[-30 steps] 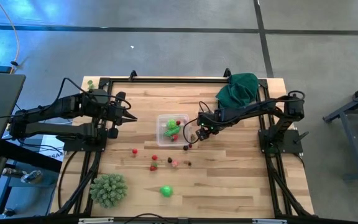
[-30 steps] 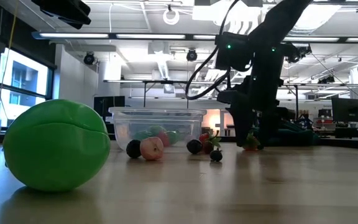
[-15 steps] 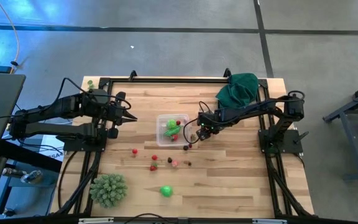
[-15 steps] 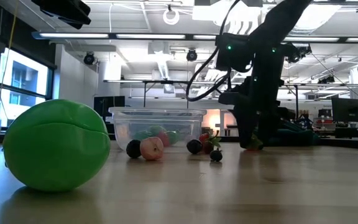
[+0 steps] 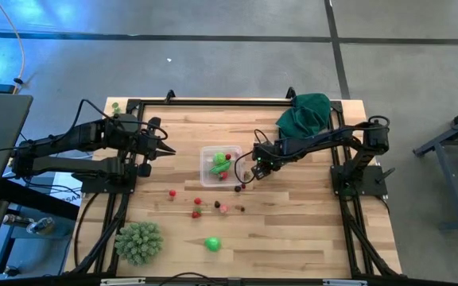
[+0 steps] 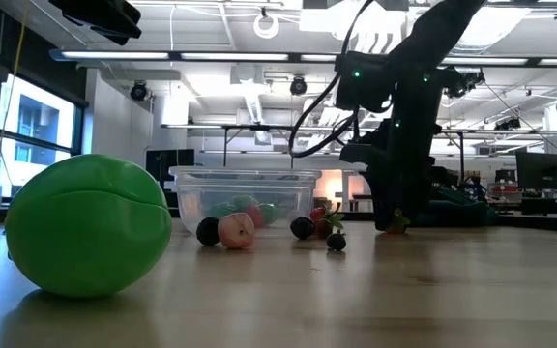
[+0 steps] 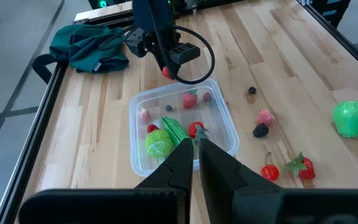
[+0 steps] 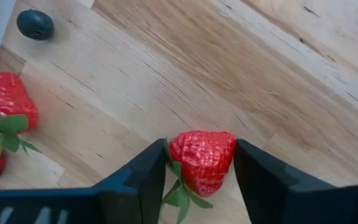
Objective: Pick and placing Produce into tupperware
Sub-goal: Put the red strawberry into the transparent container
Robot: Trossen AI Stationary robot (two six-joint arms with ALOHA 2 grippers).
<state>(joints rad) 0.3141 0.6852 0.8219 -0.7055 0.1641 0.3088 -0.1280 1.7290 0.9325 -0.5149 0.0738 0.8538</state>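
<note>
Right gripper: we have our dark two-finger right gripper down at the table just right of the small clear plastic tupperware. Its fingers sit one on each side of a small red toy strawberry with a green leafy cap, and both look to be touching it. We cannot tell whether the grip is firm.

Left gripper: our left gripper waits at the left of the table with its fingers pressed together and nothing between them.

Strawberry: it lies on the pale wooden table, outside the container and just beside its right wall.

Tupperware: it stands at mid-table and already holds several pieces, among them a bright green leafy one and some red ones.

Loose produce: more small red, pink and dark pieces lie on the near side of the container, with a larger bright green toy fruit nearer still.

Step in hand: we judge this to be the grasp of the strawberry.

Next move: we need to finish closing, lift it clear of the rim, carry it left and release it over the container.
</note>
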